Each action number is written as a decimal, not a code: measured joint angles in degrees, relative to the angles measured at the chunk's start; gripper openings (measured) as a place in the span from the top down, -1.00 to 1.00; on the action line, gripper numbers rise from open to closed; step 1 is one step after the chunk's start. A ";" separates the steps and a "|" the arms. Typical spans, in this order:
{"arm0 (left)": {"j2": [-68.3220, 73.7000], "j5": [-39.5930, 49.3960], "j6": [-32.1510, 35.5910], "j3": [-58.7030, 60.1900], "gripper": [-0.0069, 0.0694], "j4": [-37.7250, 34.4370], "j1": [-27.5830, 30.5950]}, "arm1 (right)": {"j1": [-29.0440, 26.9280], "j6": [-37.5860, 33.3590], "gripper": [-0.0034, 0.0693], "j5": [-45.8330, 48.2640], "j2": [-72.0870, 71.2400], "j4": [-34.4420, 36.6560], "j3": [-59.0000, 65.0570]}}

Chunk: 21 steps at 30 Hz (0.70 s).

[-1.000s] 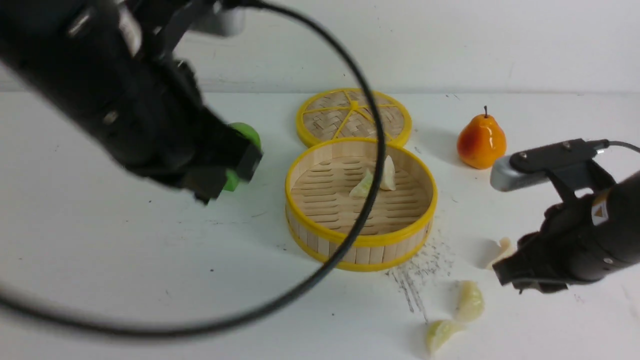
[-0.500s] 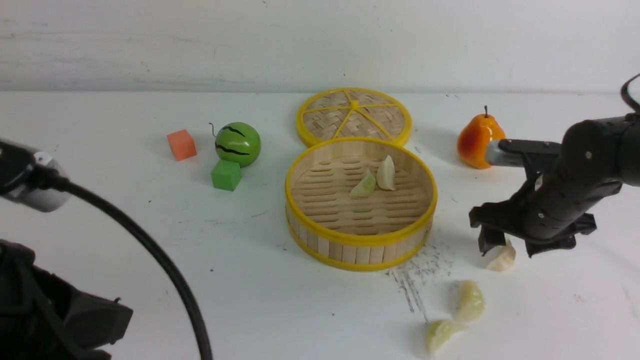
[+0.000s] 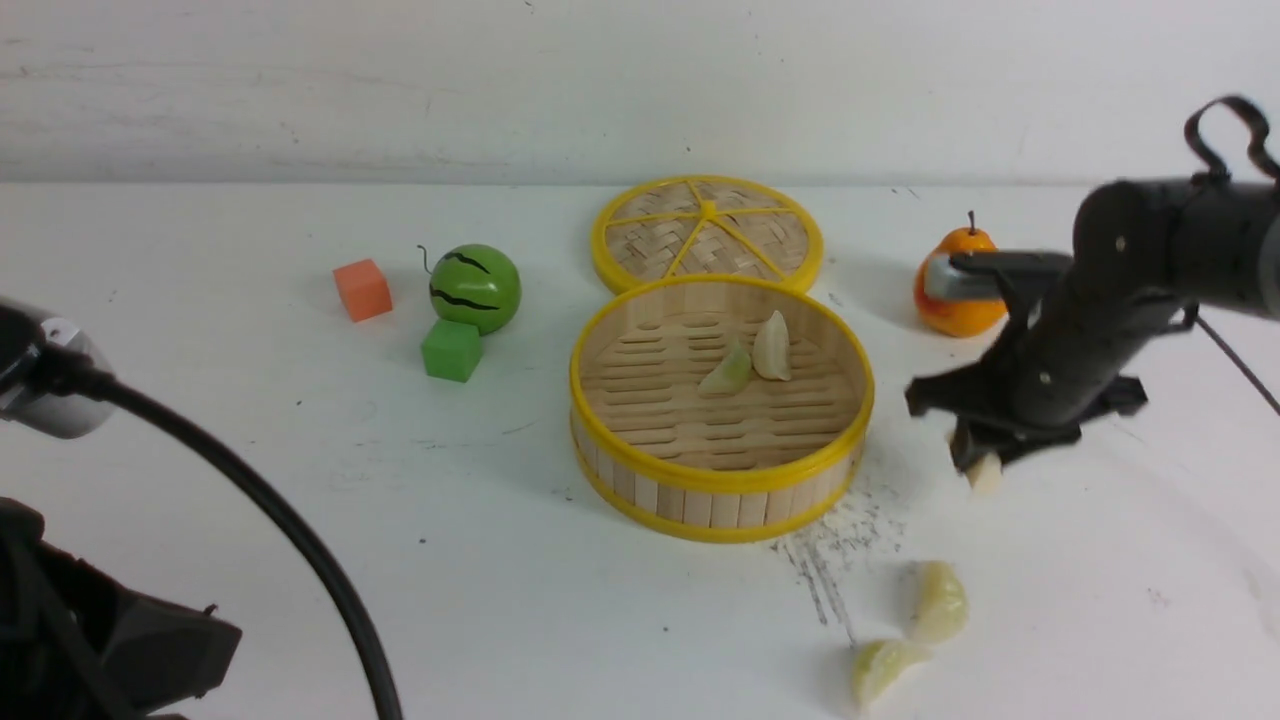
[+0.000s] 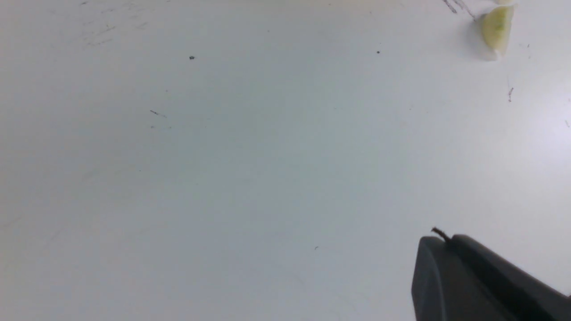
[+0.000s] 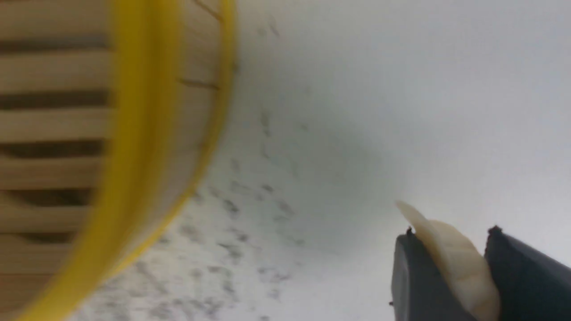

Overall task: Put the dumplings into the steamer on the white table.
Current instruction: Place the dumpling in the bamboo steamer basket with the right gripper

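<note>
The bamboo steamer [image 3: 722,482] sits mid-table and holds two dumplings [image 3: 750,360]. My right gripper [image 3: 982,470] is shut on a cream dumpling [image 3: 986,474] and holds it above the white table [image 3: 250,480], just right of the steamer. In the right wrist view the dumpling [image 5: 455,258] sits pinched between the dark fingers, with the steamer's yellow rim [image 5: 147,147] close by. Two more dumplings [image 3: 915,630] lie on the table at the front right; one shows in the left wrist view [image 4: 496,27]. My left gripper [image 4: 446,238] is high at the front left, shut and empty.
The woven yellow-rimmed lid [image 3: 708,232] lies behind the steamer. An orange pear [image 3: 955,300] stands behind my right arm. A green toy watermelon [image 3: 476,287], a green cube [image 3: 452,349] and an orange cube [image 3: 362,289] sit at the left. Dark scratch marks [image 3: 835,560] lie before the steamer.
My right gripper closed on the dumpling at the right, lifted it off the table and moved it toward the steamer. My left arm withdrew from above the table to the front left.
</note>
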 joint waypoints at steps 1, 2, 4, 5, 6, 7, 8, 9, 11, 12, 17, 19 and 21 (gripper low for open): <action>0.00 0.00 0.00 0.00 0.86 0.46 0.00 | 1.02 -2.37 0.37 1.04 -0.70 1.44 -3.52; 0.00 0.00 0.00 0.00 0.86 0.60 0.00 | 2.15 -3.58 0.37 1.83 -0.98 2.25 -6.77; 0.00 0.00 0.00 0.00 0.86 0.65 0.00 | 4.19 -5.04 0.37 2.30 -1.04 3.26 -10.81; 0.00 0.08 0.00 0.00 0.86 0.65 0.00 | 5.40 -5.43 0.37 2.41 -0.65 3.57 -13.07; 0.00 0.08 0.00 0.00 0.86 0.71 0.00 | 6.35 -5.63 0.37 2.38 -0.20 3.73 -15.13; 0.00 0.15 0.00 0.00 0.86 0.71 0.00 | 7.53 -5.63 0.37 2.27 0.58 3.89 -16.98; 0.00 0.19 0.00 0.00 0.86 0.76 0.00 | 8.63 -5.63 0.37 2.21 1.61 4.04 -18.55; 0.00 0.25 0.00 0.00 0.86 0.76 0.00 | 9.67 -5.63 0.37 2.14 2.86 4.11 -19.88; 0.00 0.52 0.00 0.00 0.86 0.70 0.00 | 11.05 -5.63 0.37 2.10 4.80 4.24 -21.36; 0.00 0.95 0.00 0.00 0.86 0.49 0.00 | 12.52 -5.63 0.37 2.03 7.28 4.24 -22.69; 0.00 1.85 0.00 0.00 0.86 -0.14 0.00 | 15.72 -5.13 0.37 0.23 13.45 4.24 -25.30; 0.00 1.92 0.00 0.00 0.86 -0.15 0.00 | 16.44 -4.25 0.37 -1.07 15.36 4.24 -26.08; 0.00 1.98 0.00 0.00 0.86 -0.28 0.00 | 16.58 -3.90 0.31 -2.34 16.78 4.24 -26.48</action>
